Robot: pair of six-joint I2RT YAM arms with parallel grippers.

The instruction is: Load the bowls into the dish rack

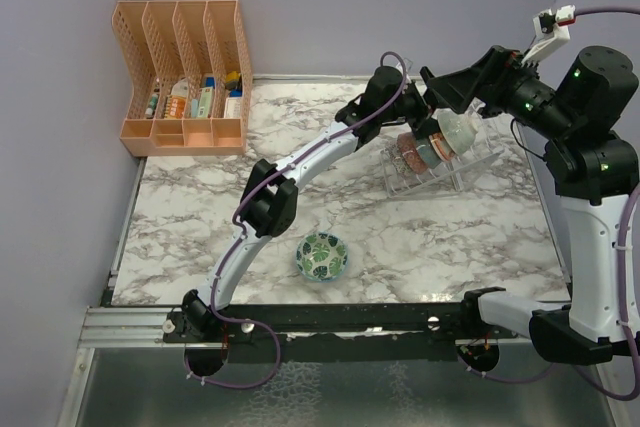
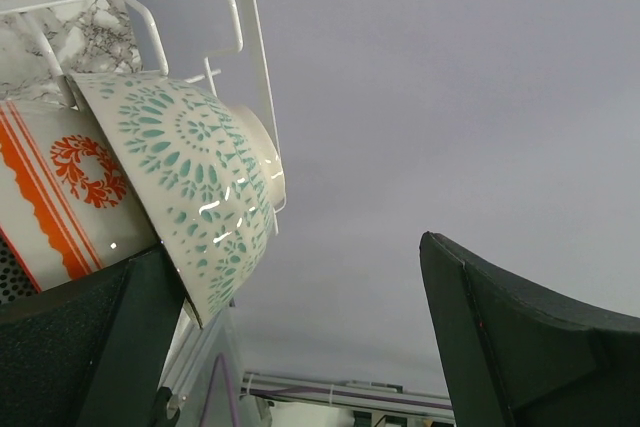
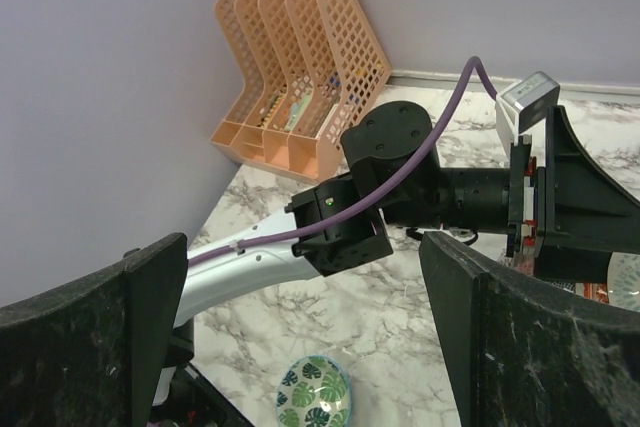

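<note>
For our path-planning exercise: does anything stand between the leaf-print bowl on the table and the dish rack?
Nothing visible rests on the table between the leaf-print bowl and the dish rack. The left arm stretches above the table just left of that line, up to the rack.

We see a white counter (image 1: 200, 207) veined in grey marble, closed in by plain lilac-grey walls (image 1: 50, 97) at the left and back. In its far left corner stands an orange plastic file organiser (image 1: 185, 77) with four lattice-sided slots. Its low front part holds several small bottles and packets (image 1: 195, 100), mostly upright; we cannot read their labels. A silver metal rail (image 1: 120, 325) runs by the counter's near left edge, with a dimpled sheet (image 1: 330, 397) below it.
</note>
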